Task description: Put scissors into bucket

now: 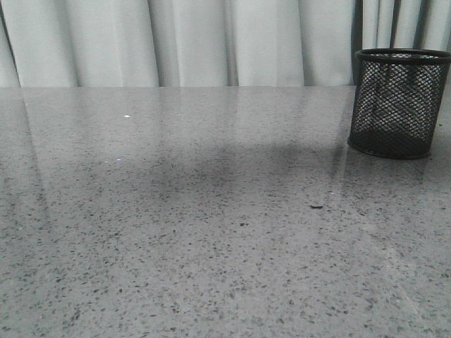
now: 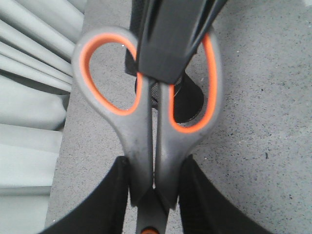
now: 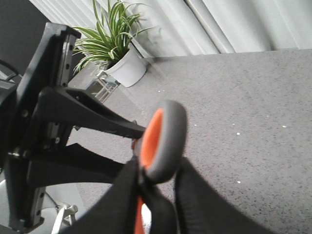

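The scissors (image 2: pixel 144 141), with grey handles and orange inner loops, are held in the air above the speckled table. My left gripper (image 2: pixel 155 195) is shut on their neck just above the orange pivot. My right gripper (image 3: pixel 156 185) is shut on one handle loop (image 3: pixel 163 131), and its black fingers (image 2: pixel 165 44) cross the handles in the left wrist view. The blades are hidden. The bucket (image 1: pixel 398 102), a black wire-mesh cup, stands upright at the far right of the table in the front view. Neither gripper nor the scissors show in that view.
Pale curtains (image 1: pixel 211 42) hang behind the table's far edge. A potted plant (image 3: pixel 122 53) stands on a rack beyond the table. The left arm's black body (image 3: pixel 58 126) shows close beside the right gripper.
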Controlling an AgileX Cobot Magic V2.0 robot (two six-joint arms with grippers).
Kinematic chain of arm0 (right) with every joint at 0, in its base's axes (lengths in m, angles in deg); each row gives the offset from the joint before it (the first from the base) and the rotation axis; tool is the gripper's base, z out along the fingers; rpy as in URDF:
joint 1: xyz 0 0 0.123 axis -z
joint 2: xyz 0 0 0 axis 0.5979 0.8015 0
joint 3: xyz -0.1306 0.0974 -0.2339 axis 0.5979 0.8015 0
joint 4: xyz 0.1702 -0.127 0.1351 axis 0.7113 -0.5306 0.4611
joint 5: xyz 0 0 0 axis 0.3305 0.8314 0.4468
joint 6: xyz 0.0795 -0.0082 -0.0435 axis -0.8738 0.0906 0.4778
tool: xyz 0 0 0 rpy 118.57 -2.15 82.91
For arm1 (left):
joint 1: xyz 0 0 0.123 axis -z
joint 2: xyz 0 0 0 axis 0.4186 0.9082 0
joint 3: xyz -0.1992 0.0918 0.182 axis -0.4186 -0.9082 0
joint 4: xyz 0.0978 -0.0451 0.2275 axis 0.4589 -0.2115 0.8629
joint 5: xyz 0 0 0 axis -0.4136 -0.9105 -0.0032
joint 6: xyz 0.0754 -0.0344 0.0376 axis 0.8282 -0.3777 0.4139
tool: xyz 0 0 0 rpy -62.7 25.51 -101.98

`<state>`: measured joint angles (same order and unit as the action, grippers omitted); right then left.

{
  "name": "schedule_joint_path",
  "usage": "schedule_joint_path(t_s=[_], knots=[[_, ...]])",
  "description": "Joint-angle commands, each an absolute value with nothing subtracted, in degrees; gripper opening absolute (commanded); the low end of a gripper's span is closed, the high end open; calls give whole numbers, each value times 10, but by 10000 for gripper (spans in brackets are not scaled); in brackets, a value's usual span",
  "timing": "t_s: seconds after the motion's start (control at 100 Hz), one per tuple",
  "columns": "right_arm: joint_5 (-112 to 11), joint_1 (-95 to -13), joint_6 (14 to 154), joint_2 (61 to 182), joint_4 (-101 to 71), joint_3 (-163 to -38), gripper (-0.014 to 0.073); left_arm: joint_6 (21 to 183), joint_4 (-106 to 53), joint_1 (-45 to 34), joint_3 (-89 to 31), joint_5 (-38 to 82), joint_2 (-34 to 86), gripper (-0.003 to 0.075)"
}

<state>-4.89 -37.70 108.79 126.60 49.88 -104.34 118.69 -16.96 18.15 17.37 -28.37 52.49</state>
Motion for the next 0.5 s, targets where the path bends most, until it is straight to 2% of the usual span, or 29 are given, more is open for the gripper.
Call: schedule_joint_path(t_s=[0.0, 0.07, 0.14, 0.33, 0.4, 0.49], knots=[[-50, -376, 1103, 1259, 537, -1063, -76, 1176, -189, 187, 193, -238, 504, -6], [-48, -376, 1103, 1259, 537, -1063, -67, 1173, -189, 186, 193, -238, 504, 17], [-48, -376, 1103, 1259, 537, -1063, -67, 1172, -189, 186, 193, -236, 504, 81], [-59, -376, 1103, 1259, 537, -1063, -66, 1162, -181, 186, 193, -227, 504, 374], [-70, -376, 1103, 1259, 534, -1063, -66, 1160, -166, 186, 193, -226, 504, 419], [-88, -376, 1100, 1259, 519, -1063, -48, 1138, -115, 186, 193, -227, 504, 421]])
